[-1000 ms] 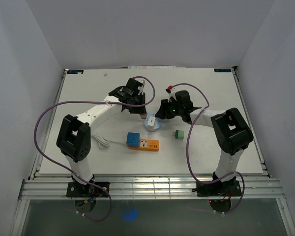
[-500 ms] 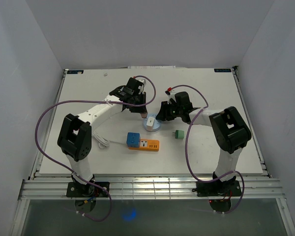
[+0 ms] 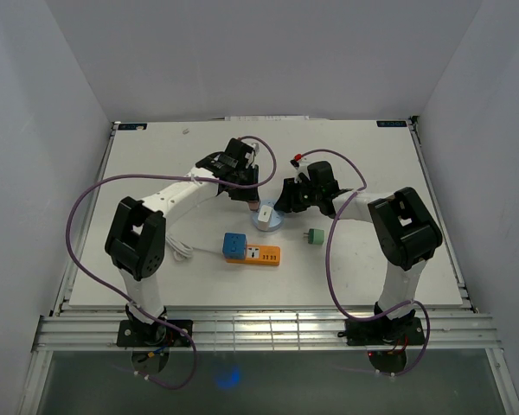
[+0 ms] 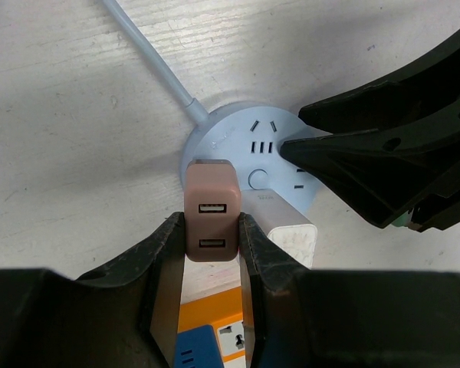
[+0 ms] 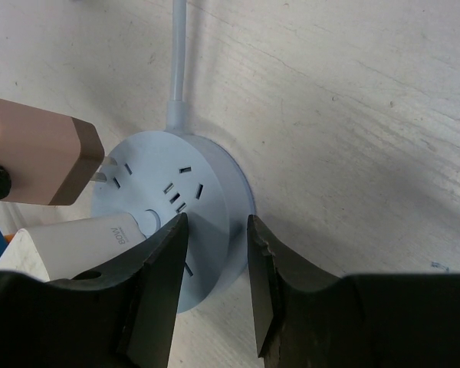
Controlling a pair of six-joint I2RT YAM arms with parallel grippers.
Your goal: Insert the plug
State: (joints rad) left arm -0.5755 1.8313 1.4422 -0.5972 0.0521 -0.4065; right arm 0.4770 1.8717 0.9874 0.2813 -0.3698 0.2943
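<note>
Two fingers of the left gripper (image 4: 211, 226) are clamped on a tan USB charger plug (image 4: 209, 188); its prongs touch the far-left part of the round pale-blue socket hub (image 5: 207, 192), the body not yet seated. Right gripper (image 5: 216, 222) holds the hub steady with fingers gripping its right edge, near a white adapter (image 5: 69, 238) plugged in there

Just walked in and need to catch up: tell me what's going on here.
The left gripper holds a pinkish-brown USB charger by its sides. Its prongs are at a slot of the round pale-blue power socket but not fully seated; metal shows in the gap. The right gripper, fingers apart, sits over the socket's edge, seemingly bracing it. A white adapter is already plugged in.
</note>
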